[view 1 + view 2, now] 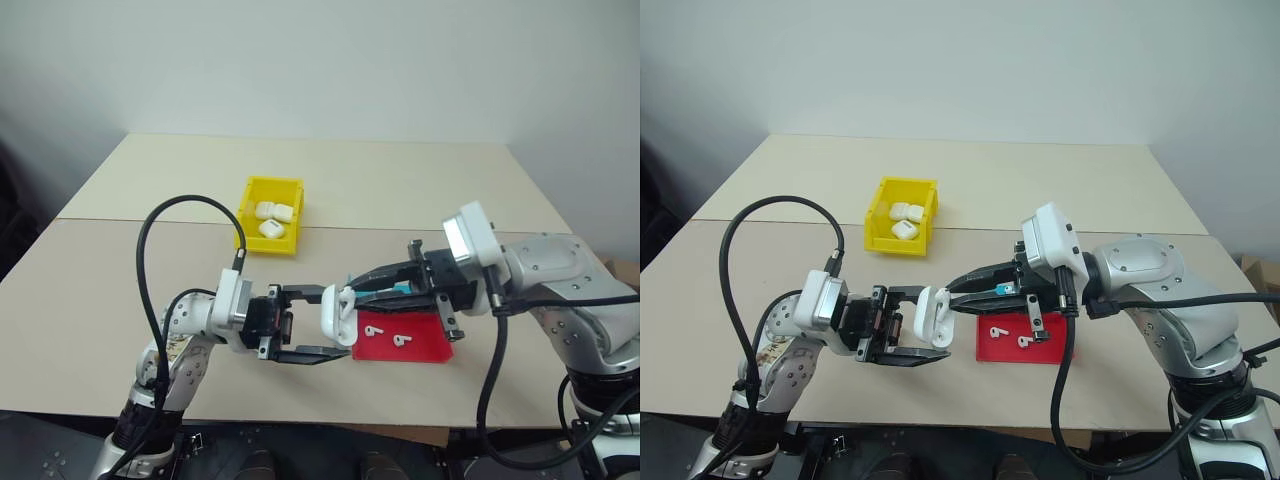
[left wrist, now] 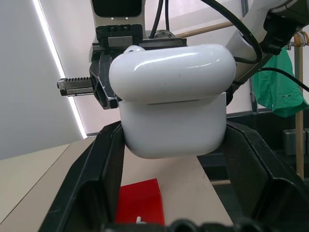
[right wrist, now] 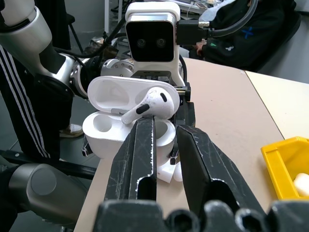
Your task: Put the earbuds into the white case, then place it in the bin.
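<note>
Left gripper [image 1: 318, 325] clamps the white case [image 1: 337, 316] (lid open); right gripper [image 3: 164, 126] pinches an earbud [image 3: 148, 106].

The red tray [image 2: 140, 200] is mostly hidden behind the left gripper [image 2: 171, 159] in its wrist view. The bin [image 3: 289, 164] gets cut off at the picture's edge. Can't tell if the earbud [image 3: 147, 105] is actually seated in the case [image 3: 111, 123].

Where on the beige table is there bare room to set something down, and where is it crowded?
Free: the far half of the beige table behind the small yellow plastic bin, and the near-left stretch beside the left gripper. Crowded: the middle front, where both grippers meet at the open glossy white case above the flat red tray holding two earbuds.
</note>
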